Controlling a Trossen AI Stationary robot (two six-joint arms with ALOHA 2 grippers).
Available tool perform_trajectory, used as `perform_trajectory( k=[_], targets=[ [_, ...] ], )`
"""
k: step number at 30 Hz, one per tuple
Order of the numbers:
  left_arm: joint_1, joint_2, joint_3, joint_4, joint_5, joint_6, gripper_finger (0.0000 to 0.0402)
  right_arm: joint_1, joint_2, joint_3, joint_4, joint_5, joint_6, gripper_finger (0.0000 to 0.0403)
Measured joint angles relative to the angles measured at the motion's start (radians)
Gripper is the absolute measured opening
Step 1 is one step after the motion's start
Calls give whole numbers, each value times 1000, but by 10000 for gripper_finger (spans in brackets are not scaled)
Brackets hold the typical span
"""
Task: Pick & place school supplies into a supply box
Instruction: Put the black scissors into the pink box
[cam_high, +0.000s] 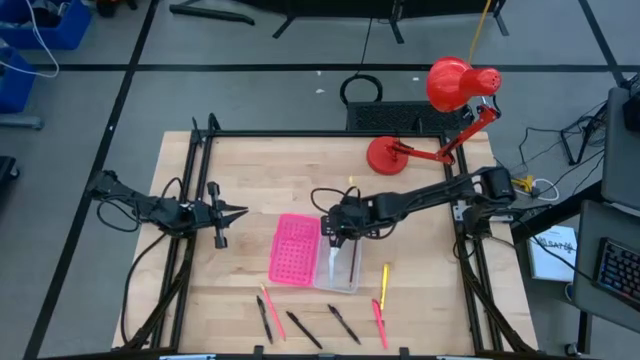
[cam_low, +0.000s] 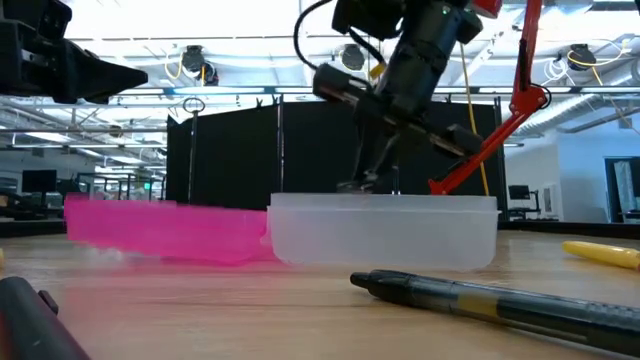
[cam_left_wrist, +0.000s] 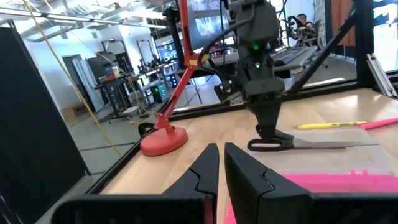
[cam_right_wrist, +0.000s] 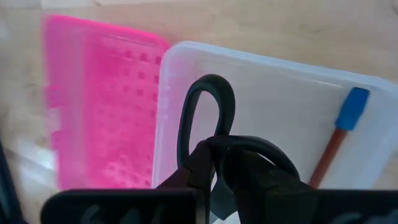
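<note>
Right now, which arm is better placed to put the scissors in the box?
The right arm. Its end effector already grips the scissors by the handles, over the clear box. The left end effector waits shut beside the pink lid, holding nothing.

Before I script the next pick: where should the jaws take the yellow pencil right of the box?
Take the yellow pencil across its middle, coming straight down: it lies flat on bare wood, apart from the clear box and the pink pen.
</note>
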Motion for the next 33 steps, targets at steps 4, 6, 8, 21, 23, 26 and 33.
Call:
perform_trajectory(
  k=[4,6,8,21,23,26,33],
  targets=[
    [0,0,0,1,0,0,35,-15,17,-1,11,-16,-46,29],
    [0,0,0,1,0,0,35,-19,18,-2,9,-20,-59,29],
    [0,0,0,1,0,0,35,-23,18,-3,0,-5,-65,29],
    [0,0,0,2,0,-24,35,-24,18,-46,84,4,-73,29],
    [0,0,0,2,0,-34,35,-21,18,-61,124,-14,-77,29],
    [0,0,0,2,0,-45,35,-21,18,-98,184,-15,-75,29],
    [0,0,0,2,0,-47,35,-23,17,-182,234,-24,-45,29]
  ],
)
